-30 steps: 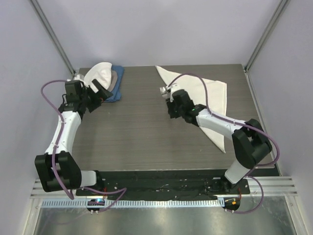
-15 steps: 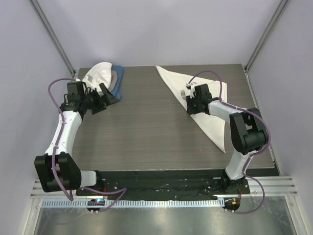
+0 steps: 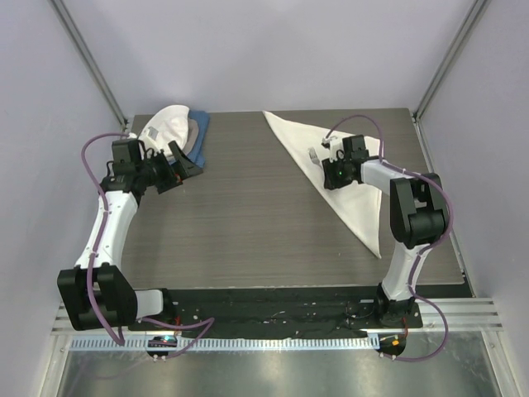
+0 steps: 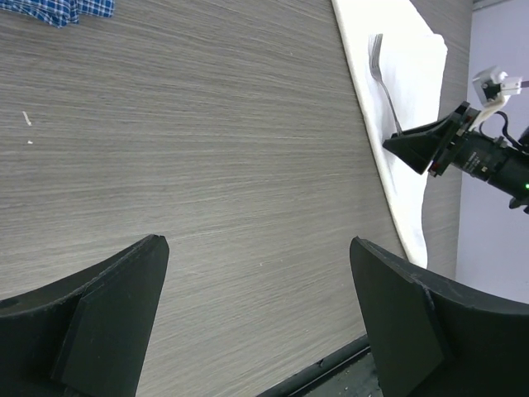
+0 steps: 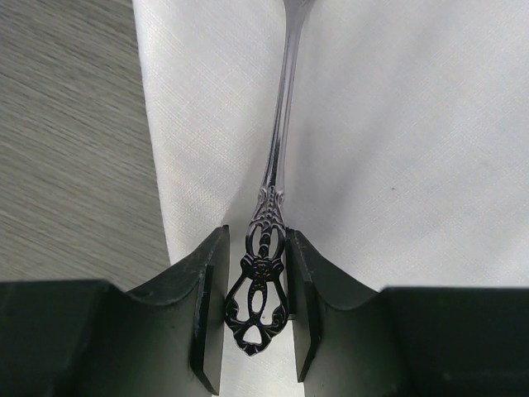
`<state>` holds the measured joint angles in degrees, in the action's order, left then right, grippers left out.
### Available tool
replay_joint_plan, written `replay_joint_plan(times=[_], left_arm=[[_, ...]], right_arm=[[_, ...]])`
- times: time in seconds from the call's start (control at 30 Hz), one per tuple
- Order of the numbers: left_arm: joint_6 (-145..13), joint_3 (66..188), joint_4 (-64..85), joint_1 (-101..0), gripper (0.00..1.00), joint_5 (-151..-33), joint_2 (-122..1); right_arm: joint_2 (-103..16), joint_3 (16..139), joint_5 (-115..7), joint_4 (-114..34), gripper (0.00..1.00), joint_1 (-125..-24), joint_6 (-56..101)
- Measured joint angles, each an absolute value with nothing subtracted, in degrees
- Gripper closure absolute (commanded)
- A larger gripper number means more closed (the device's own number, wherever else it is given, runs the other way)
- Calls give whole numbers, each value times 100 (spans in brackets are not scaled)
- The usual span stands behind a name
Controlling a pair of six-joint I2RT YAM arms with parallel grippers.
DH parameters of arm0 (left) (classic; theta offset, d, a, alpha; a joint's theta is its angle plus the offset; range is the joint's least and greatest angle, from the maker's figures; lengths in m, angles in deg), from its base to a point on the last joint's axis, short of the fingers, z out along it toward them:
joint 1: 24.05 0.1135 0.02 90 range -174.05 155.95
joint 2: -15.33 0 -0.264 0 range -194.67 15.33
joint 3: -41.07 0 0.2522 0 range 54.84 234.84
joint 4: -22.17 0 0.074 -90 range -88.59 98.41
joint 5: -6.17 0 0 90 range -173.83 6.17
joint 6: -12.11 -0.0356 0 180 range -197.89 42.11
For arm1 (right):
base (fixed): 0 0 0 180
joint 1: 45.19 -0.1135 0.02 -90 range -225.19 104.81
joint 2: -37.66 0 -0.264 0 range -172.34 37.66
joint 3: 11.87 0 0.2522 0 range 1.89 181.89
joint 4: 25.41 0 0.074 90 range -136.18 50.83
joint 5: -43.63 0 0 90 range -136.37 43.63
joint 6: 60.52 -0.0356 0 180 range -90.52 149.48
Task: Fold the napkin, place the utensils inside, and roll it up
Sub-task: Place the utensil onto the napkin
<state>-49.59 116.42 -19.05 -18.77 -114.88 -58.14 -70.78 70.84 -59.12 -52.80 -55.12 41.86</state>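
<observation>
— risk here?
— fork point(image 5: 281, 124) pinched by its handle in right gripper point(image 5: 256, 289), over folded napkin point(image 3: 357, 207) near its left edge, far right of table point(image 3: 248, 223). likely to slip onto bare wood if let go askew, or to drag the fold open.
— left gripper point(image 4: 256, 241)?
— spread wide, empty, near far left corner.
— count?
— one fork, one napkin, one pile of cloths point(image 3: 173, 128), two grippers.
</observation>
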Motion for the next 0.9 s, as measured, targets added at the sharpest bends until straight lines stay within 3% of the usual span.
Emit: replay_joint_plan(times=[0.2,0.43,0.6,0.9], left_arm=[[-4940,11618,-1844,-1877,3,-11560,-5814],[-4892,11574,-1811,-1877,3,-11650,-5838],[-4833,11561,-1798,-1877,3,-11696,-5866],[-4830,11543,-1798,-1877,3,-11718,-5882]], right_arm=[[-7238,7237,-5978,-5523,98,-5473,4379],[-7301,7411,-5803,-5803,87,-5482,4396],[-7301,7451,-5643,-5923,60,-5482,4420],[-7301,7545,-5468,-6179,39,-5482,4438]])
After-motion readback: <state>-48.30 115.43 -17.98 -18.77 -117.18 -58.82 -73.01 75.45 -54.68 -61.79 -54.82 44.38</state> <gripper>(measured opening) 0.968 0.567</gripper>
